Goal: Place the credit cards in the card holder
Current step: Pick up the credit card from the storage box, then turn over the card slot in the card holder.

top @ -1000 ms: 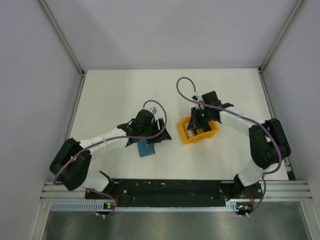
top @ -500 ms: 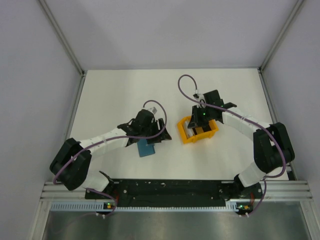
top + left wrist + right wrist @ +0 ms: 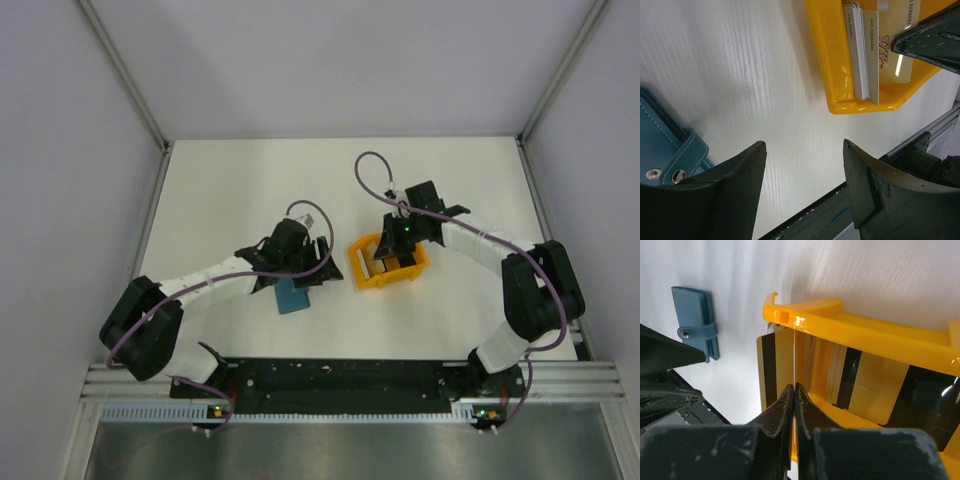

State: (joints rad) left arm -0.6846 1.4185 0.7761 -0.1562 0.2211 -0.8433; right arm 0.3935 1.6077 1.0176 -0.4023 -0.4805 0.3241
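Right wrist view: the right jaws had just clenched on a yellowish card (image 3: 782, 360) standing in the orange tray (image 3: 865, 325), nudging the tray toward nine o'clock. The left jaws gaped empty over the table beside the card holder (image 3: 293, 296), at the tray's eight o'clock. The card looked ready to lift.

Left wrist view: cream card (image 3: 888, 52) in orange tray (image 3: 832, 60) reads "VIP"; white card (image 3: 871, 55) beside it has "NO." + run of 8s, rest unclear.
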